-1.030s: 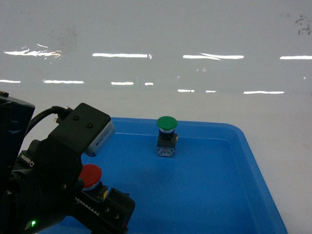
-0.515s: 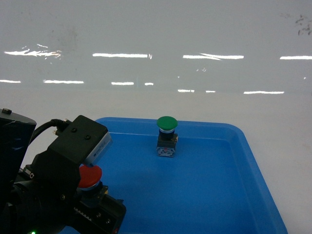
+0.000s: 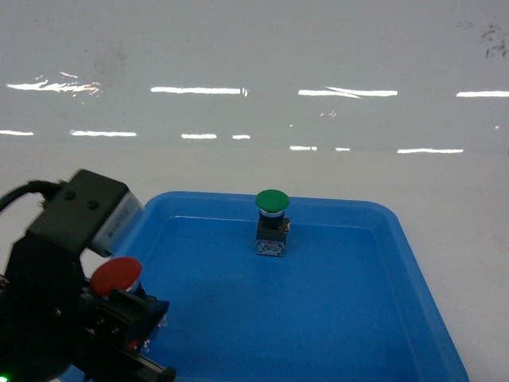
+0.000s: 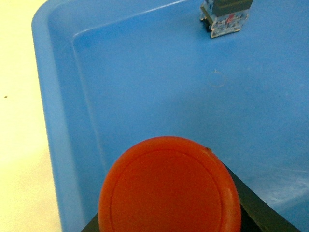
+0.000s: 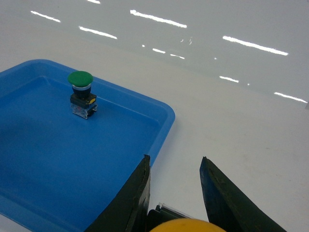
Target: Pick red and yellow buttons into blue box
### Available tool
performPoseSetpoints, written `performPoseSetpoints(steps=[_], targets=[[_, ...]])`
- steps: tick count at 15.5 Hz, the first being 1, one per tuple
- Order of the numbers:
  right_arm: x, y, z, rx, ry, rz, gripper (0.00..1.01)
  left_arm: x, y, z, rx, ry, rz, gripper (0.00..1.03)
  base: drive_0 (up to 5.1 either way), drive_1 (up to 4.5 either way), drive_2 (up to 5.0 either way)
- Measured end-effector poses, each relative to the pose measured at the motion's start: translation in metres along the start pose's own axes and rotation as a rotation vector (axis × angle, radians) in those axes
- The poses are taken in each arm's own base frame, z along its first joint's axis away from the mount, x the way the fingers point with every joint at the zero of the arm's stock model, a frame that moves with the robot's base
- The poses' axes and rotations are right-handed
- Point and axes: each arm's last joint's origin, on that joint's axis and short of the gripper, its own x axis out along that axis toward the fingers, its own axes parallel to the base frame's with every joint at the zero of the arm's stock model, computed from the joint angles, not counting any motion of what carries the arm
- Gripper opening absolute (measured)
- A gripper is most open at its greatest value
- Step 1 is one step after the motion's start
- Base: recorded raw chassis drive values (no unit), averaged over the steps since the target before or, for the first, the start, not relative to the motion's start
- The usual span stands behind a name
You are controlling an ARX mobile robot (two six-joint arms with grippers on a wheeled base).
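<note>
My left gripper (image 3: 121, 309) is shut on the red button (image 3: 116, 275), held above the left end of a shallow blue tray (image 3: 398, 239). In the left wrist view the red cap (image 4: 169, 188) fills the bottom and hides the jaws, with only a black finger (image 4: 263, 215) showing beside it. In the right wrist view my right gripper (image 5: 175, 160) holds the yellow button (image 5: 187, 226) deep between its dark fingers (image 5: 137, 193), above the white table to the right of the tray. The blue box is the tray.
A green-capped button (image 3: 272, 223) stands upright at the tray's back middle, also the green button (image 5: 81, 93) in the right wrist view. The tray rim (image 5: 164, 121) lies left of the right gripper. A glossy white table (image 3: 318, 119) surrounds the tray.
The left gripper has moved left and slightly up with the red button, from over the tray floor towards its left edge. The green button has not moved.
</note>
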Motion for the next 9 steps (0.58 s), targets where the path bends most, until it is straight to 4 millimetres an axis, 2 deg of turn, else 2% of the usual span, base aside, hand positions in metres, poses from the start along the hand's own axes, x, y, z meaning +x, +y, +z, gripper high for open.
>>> performPoseSetpoints(steps=[2,4,6,9], targets=[[0.000,0.000,0.000,0.000,0.000,0.000,0.29,-0.019,0.011,0.016,-0.044,-0.082,0.023,0.33,0.0,0.00,0.0],[0.000,0.000,0.000,0.000,0.000,0.000,0.29,-0.049,0.016,0.031,-0.070,-0.210,0.051,0.33,0.0,0.00,0.0],[0.000,0.000,0.000,0.000,0.000,0.000,0.29,-0.071,0.015,0.032,-0.076,-0.289,0.065,0.33,0.0,0.00,0.0],[0.000,0.000,0.000,0.000,0.000,0.000,0.29,-0.107,0.022,0.022,-0.127,-0.372,0.143,0.33,0.0,0.00,0.0]])
